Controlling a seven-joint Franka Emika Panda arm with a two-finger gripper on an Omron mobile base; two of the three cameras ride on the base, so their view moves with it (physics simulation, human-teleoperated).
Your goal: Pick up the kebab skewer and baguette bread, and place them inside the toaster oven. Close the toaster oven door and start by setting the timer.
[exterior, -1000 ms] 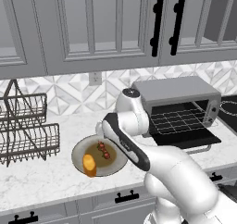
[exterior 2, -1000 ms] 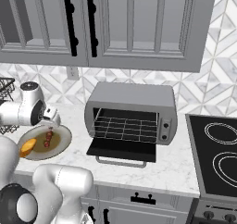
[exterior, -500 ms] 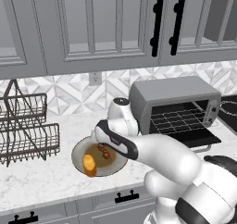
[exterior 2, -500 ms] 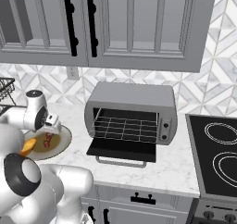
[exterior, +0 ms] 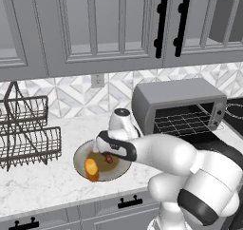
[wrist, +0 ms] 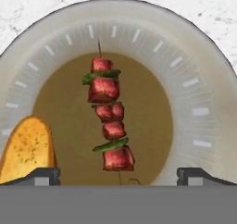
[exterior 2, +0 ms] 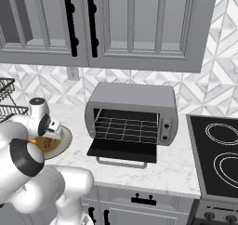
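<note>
Kebab skewer (wrist: pixel 108 121) on plate (wrist: pixel 203 79) straight below down-pointing pincer (wrist: pixel 118 176), jaws wide apart, baguette bread (wrist: pixel 28 147) alongside

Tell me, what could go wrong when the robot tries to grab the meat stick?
1. The skewer is thin and lies flat on the plate, so the open gripper might close and slip off it.
2. The bread lies right beside the skewer, close to one fingertip, so it might get bumped or pinched too.
3. The oven door hangs open over the counter; the arm could knock it on the way over.
</note>
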